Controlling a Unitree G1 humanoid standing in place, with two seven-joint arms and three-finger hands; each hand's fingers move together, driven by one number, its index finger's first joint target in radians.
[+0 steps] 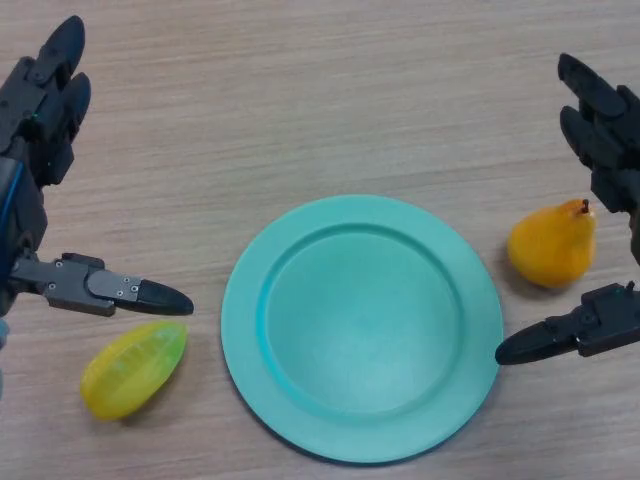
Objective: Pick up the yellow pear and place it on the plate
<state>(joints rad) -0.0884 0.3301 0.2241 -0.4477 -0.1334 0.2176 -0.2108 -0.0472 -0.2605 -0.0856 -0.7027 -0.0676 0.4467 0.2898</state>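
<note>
Just beside smooth round plate (300, 420), plump yellow pear (552, 245)

The setting reads as a lab or test bench rather than a home — a bare table (330, 110) of pale wood-grain laminate fills the whole view, with no walls or furniture showing. On it lie only staged props: a teal plate (360, 325) at centre, toy-like fruit at 3 and 8 o'clock — nothing else marks the room.
</note>
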